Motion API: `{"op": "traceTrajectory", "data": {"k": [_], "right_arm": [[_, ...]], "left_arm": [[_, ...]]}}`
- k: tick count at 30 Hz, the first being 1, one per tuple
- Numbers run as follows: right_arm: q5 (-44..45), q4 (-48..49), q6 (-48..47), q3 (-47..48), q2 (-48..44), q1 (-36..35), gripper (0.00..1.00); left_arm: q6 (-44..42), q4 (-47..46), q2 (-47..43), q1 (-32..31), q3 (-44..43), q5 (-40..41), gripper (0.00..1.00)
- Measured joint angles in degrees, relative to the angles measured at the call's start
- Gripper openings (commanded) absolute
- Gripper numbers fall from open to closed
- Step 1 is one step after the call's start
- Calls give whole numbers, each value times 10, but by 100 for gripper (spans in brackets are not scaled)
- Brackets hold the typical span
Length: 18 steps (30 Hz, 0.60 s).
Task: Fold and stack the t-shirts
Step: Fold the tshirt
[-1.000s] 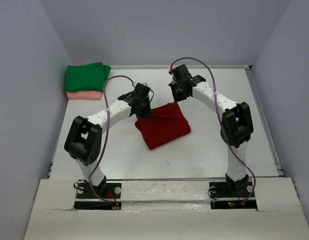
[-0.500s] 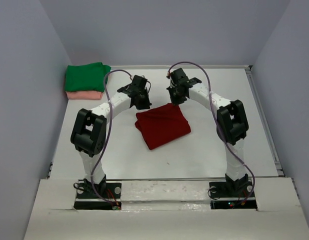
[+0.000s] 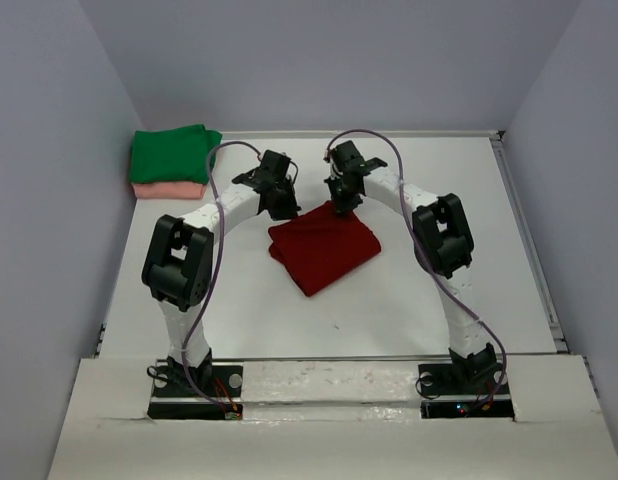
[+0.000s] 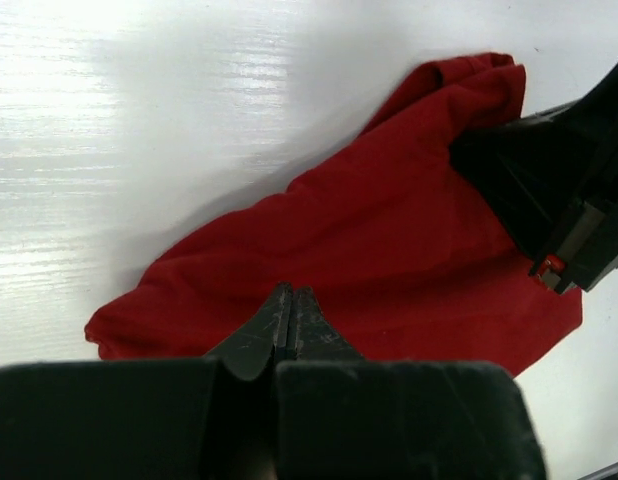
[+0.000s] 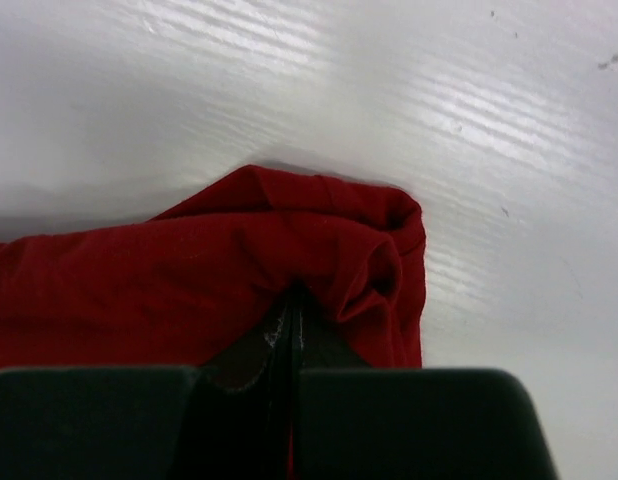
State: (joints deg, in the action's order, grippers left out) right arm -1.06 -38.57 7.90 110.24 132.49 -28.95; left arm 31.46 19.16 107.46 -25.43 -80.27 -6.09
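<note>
Mid-surface (image 3: 439, 290): folded red t-shirt (image 3: 324, 250), far corner pressed by the clenched right pincer (image 5: 294, 300), cloth bunched at the tips. Left pincer (image 4: 292, 300) clenched too, nothing seen between its tips, just over the shirt's left edge. Both arms reaching forward and inward, wrists tipped down. Far left corner: green t-shirt (image 3: 172, 153) stacked on pink t-shirt (image 3: 167, 189).

1. Near the right side of the left gripper (image 3: 282, 205): blocked by the right gripper (image 3: 339, 204), pressing on a corner of the crumpled red cotton t-shirt (image 3: 324, 250).
2. Well to the left gripper's left: folded green t-shirt (image 3: 172, 153) stacked on folded pink t-shirt (image 3: 161, 190), against the grey side wall (image 3: 49, 200).
3. Right of the right gripper: bare white tabletop (image 3: 459, 190), open.
</note>
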Motion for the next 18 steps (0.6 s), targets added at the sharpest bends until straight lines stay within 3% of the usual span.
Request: {"op": "traceTrajectory", "data": {"k": [18], "right_arm": [[23,-4,-6,21,11,-3,0]], "left_arm": [[29,-10,-16,0,124,28,0]]}}
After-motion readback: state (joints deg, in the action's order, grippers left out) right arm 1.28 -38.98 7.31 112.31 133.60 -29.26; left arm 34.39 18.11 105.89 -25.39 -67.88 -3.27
